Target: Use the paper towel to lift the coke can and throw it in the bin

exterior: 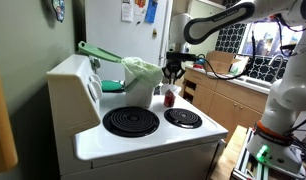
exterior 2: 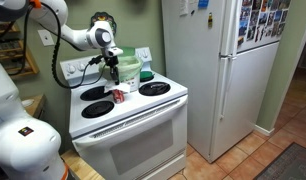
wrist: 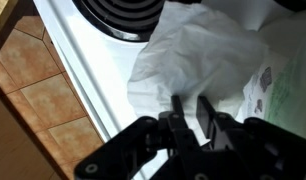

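Observation:
A red coke can (exterior: 170,97) stands on the white stove top (exterior: 143,140) between the burners; it also shows in an exterior view (exterior 2: 120,95). A crumpled white paper towel (wrist: 198,55) lies right under my gripper in the wrist view, and no can shows there. My gripper (exterior: 172,72) hangs a little above the can, fingers pointing down, as both exterior views show (exterior 2: 111,68). In the wrist view the two fingers (wrist: 190,110) stand a narrow gap apart with nothing between them. A white bin lined with a green bag stands beside the towel.
A white bin lined with a green bag (exterior: 141,72) sits at the back of the stove by the control panel (exterior: 91,90). Coil burners (exterior: 130,121) (exterior: 182,117) flank the can. A white fridge (exterior 2: 218,70) stands beside the stove. The tiled floor (wrist: 43,100) lies past the stove's edge.

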`<state>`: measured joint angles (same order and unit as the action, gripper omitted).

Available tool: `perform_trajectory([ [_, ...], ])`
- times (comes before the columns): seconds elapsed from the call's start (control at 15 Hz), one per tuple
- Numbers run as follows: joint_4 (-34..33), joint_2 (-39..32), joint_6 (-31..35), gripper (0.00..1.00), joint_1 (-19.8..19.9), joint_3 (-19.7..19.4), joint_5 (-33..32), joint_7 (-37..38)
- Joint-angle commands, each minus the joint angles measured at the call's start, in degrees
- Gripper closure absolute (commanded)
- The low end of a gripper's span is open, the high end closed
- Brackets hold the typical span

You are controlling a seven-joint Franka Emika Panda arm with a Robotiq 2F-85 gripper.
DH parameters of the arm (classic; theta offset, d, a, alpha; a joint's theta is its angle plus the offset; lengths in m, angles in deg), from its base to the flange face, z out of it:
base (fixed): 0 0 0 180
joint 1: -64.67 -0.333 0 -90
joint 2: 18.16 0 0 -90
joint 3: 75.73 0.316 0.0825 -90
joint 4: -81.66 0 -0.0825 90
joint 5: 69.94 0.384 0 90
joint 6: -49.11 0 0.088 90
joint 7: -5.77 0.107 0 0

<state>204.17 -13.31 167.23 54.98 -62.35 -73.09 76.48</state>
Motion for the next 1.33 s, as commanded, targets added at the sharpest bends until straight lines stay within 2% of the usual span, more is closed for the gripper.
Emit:
perform_trajectory([
  [0.0,-0.3,1.6,-0.2,0.44,-0.4,0.1,-0.6,1.0],
  [0.07,-0.3,2.0,-0.2,0.42,-0.4,0.1,-0.9,1.2],
  [0.13,-0.3,2.2,-0.3,0.56,-0.3,0.2,-1.0,1.5],
  [0.2,-0.1,2.4,-0.4,0.76,-0.2,0.3,-1.4,1.9],
  [0.27,0.2,2.5,-0.5,0.77,-0.2,0.4,-1.8,2.7],
  [0.47,0.6,2.6,0.0,1.00,-0.2,0.6,-1.4,5.1],
  [0.67,0.2,2.4,-1.4,1.00,-0.3,0.6,0.0,8.3],
  [0.87,0.5,2.1,-2.7,1.00,0.0,1.0,-3.9,13.5],
  [0.93,0.4,2.0,-3.3,1.00,-0.1,0.9,-3.7,13.8],
  [1.0,-0.6,1.4,-2.1,1.00,-0.2,0.4,-2.1,10.9],
  [1.27,-0.9,1.3,-2.2,0.99,-0.2,0.4,-2.2,11.1],
])
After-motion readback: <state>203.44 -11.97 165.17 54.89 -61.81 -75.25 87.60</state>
